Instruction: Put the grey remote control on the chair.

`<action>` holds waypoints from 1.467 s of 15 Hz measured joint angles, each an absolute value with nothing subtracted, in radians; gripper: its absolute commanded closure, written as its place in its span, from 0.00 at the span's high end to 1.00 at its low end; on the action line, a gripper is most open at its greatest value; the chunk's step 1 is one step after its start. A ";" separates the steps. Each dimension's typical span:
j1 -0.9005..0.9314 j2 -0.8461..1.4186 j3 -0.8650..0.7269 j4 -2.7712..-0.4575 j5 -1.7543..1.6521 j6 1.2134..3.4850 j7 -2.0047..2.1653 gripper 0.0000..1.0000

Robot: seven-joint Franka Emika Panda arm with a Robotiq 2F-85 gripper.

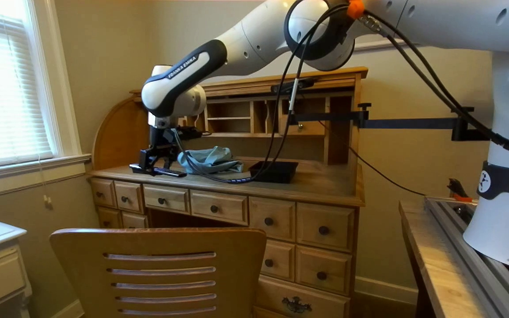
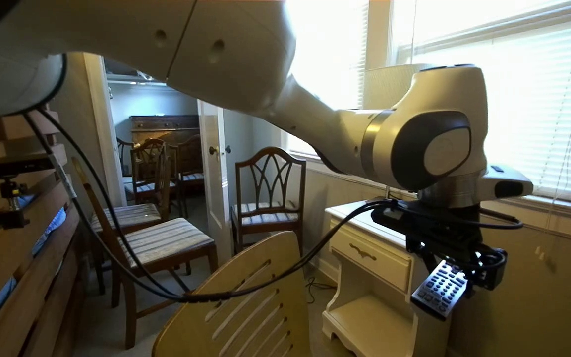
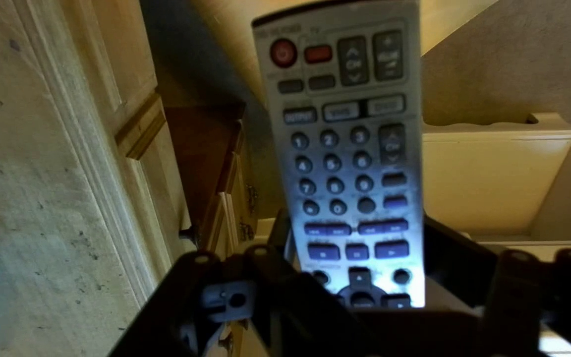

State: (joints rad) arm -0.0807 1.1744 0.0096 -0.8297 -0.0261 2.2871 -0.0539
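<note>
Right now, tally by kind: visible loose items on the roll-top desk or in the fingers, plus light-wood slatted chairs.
grey remote control: 1, between the fingers
blue cloth: 1
black tray: 1
light-wood slatted chair: 1, same one in both exterior views
Total: 4

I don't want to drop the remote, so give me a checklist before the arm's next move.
1. Gripper closed on the grey remote control: ok.
2. Remote off the desk: ok, it hangs in the air.
3. Hanging cable clear of the chair: ok, a gap shows in an exterior view.
4. Seat free: cannot tell, too little of it shows.
5. Remote above the seat: cannot tell either.
</note>
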 measured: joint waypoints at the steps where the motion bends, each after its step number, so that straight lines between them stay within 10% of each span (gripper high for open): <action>1: -0.082 1.174 0.010 -0.830 -0.026 2.287 -0.056 0.36; 22: -0.017 1.431 0.139 -0.690 0.015 2.016 -0.235 0.36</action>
